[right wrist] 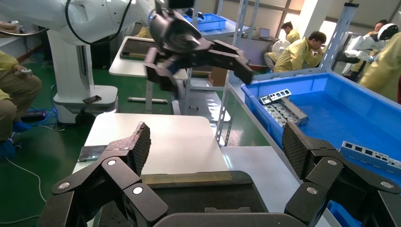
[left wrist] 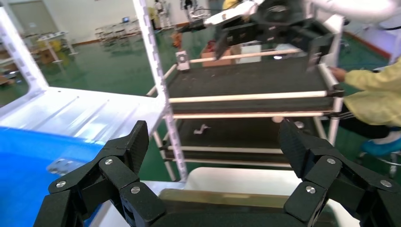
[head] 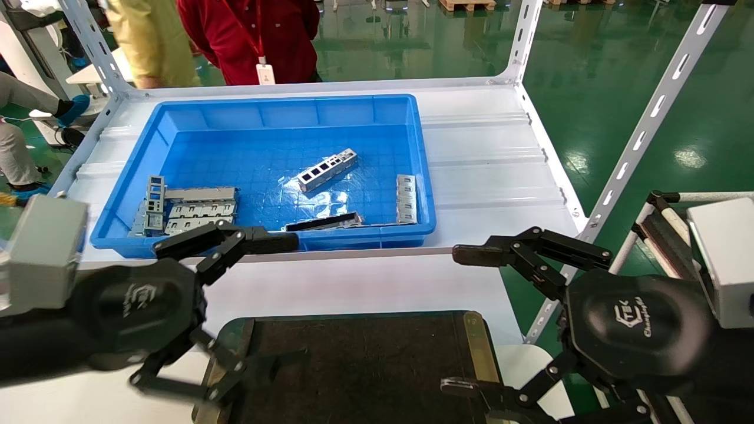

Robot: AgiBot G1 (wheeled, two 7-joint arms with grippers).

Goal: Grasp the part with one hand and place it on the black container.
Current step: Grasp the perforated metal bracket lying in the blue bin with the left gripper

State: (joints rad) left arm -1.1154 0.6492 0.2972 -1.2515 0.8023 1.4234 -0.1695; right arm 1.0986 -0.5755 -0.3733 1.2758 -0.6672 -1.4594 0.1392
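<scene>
The part [head: 327, 169], a slim silver-grey bar with dark square cutouts, lies tilted in the middle of the blue bin [head: 177, 118]. The black container [head: 359, 365] with brass side strips sits at the far edge of the white table; it also shows in the left wrist view [left wrist: 227, 198] and the right wrist view [right wrist: 198, 194]. My left gripper [head: 283, 300] is open and empty, above the container's left end, in front of the bin. My right gripper [head: 460, 321] is open and empty, off the container's right end. Both show open in their wrist views: left [left wrist: 213, 146], right [right wrist: 215, 146].
In the bin, a dark flat strip [head: 324, 222] lies by the near wall, with wider grey slotted plates at the left [head: 188, 209] and the right [head: 406, 199]. White rack posts [head: 648, 118] stand at the corners of the bin's shelf. People [head: 253, 35] stand behind the table.
</scene>
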